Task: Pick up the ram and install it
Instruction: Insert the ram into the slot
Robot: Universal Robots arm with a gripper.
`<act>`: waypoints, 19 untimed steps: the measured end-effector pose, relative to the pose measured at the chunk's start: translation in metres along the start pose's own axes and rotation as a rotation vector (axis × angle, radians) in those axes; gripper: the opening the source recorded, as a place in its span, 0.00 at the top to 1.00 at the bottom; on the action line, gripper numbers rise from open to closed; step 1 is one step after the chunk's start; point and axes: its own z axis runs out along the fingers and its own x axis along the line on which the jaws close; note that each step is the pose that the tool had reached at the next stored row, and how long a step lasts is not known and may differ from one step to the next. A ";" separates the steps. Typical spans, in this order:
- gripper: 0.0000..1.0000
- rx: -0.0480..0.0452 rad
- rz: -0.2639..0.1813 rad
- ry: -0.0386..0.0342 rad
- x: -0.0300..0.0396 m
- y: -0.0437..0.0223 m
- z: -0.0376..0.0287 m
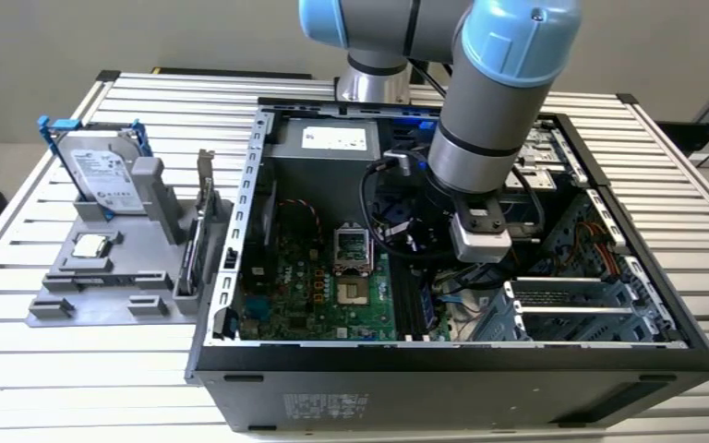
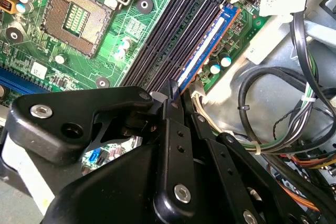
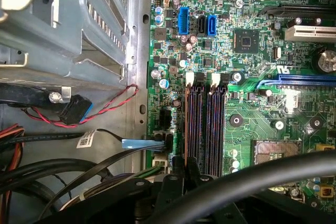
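The ram (image 2: 205, 45) is a thin dark blue stick seen edge-on, standing in the outermost of the long black motherboard slots (image 2: 168, 35), the one nearest the case's cable side. In the first wrist view the ram (image 3: 186, 124) runs beside the empty slots (image 3: 215, 129). My gripper (image 2: 176, 95) is low inside the open computer case, at the ram's far end in the exterior view, with its black fingers close together on the stick's edge. The gripper (image 3: 182, 167) hides that end. In the exterior view the gripper (image 1: 478, 268) reaches down over the motherboard.
The CPU socket (image 2: 79, 17) lies beside the slots. Bundled cables (image 2: 273, 93) and a metal drive cage (image 3: 68, 24) crowd the ram's side. On the exterior view's left, a grey holder (image 1: 108, 277) outside the case carries a hard drive (image 1: 96, 175).
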 end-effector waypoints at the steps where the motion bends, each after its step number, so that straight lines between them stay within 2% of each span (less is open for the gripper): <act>1: 1.00 0.0003 0.000 0.0000 0.0000 0.0000 -0.0007; 14: 1.00 -0.0001 0.003 -0.0002 -0.0042 0.0001 -0.0009; 19: 1.00 -0.0001 0.006 -0.0005 -0.0043 -0.0001 0.0018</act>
